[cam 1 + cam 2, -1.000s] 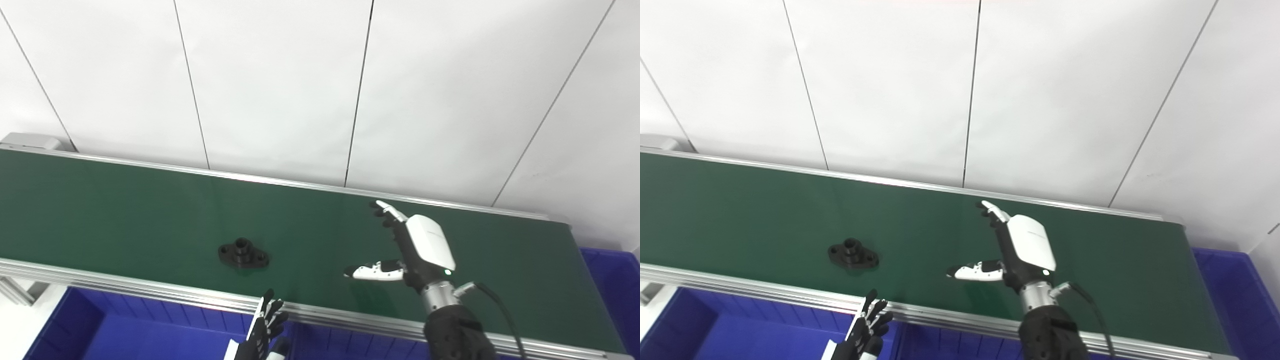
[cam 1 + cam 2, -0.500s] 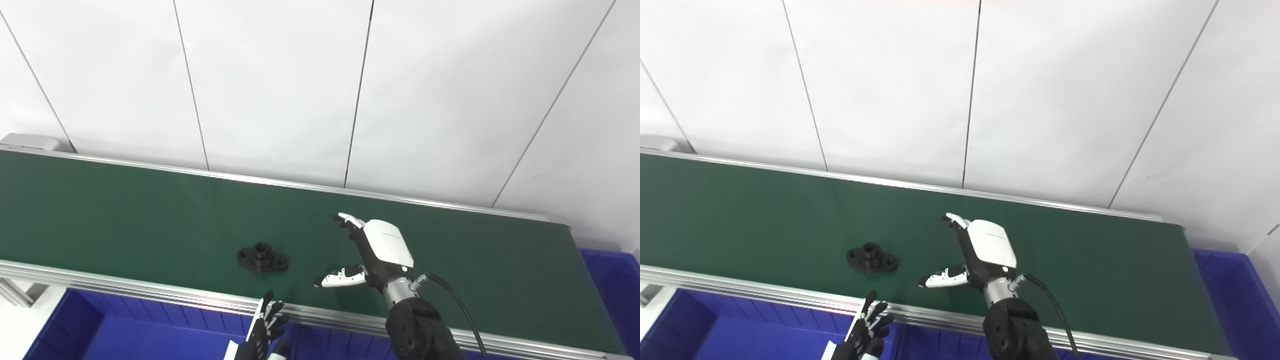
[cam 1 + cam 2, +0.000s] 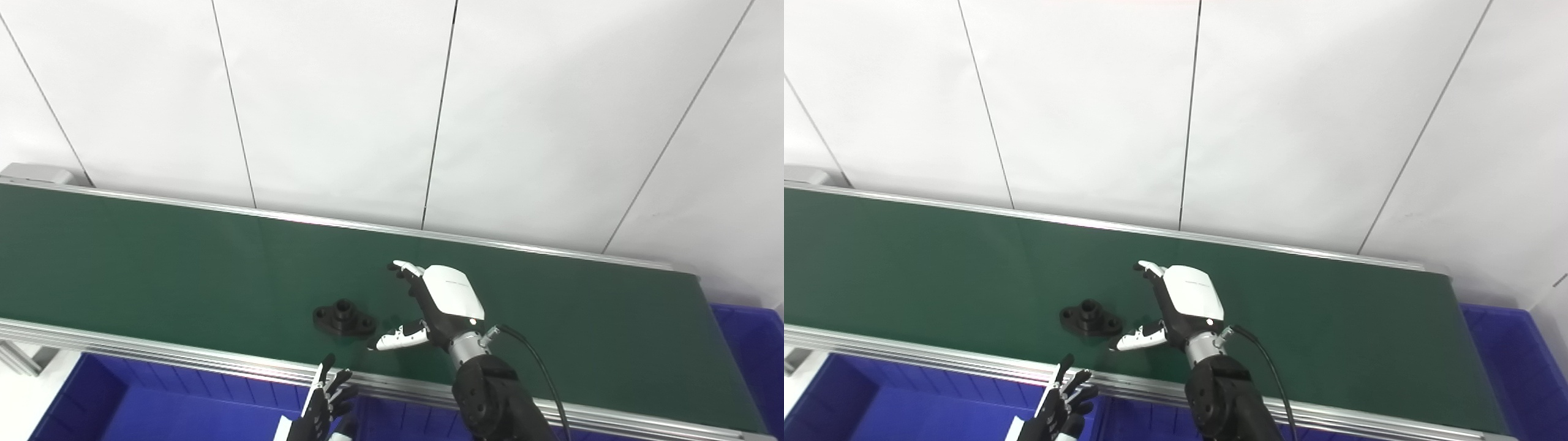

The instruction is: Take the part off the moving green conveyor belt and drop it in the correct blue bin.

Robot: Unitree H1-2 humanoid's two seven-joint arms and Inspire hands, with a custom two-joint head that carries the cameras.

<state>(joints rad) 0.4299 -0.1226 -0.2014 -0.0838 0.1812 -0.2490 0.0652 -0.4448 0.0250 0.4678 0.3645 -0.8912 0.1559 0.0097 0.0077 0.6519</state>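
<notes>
Left eye view: black part (image 3: 343, 318) lies just beside right hand's (image 3: 442, 301) wide-spread fingers (image 3: 404, 267)

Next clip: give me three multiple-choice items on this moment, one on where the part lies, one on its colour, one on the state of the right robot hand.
1. Where is the flanged part?
A. in a blue bin
B. on the green conveyor belt
C. in the right robot hand

2. What colour is the part?
A. black
B. silver
C. red

3. The right robot hand is:
A. shut on the part
B. open beside the part
C. out of view

Key: 1 B, it lies flat on the belt near its front rail; 2 A, its whole body is black; 3 B, fingers and thumb are spread and hold nothing.
</notes>
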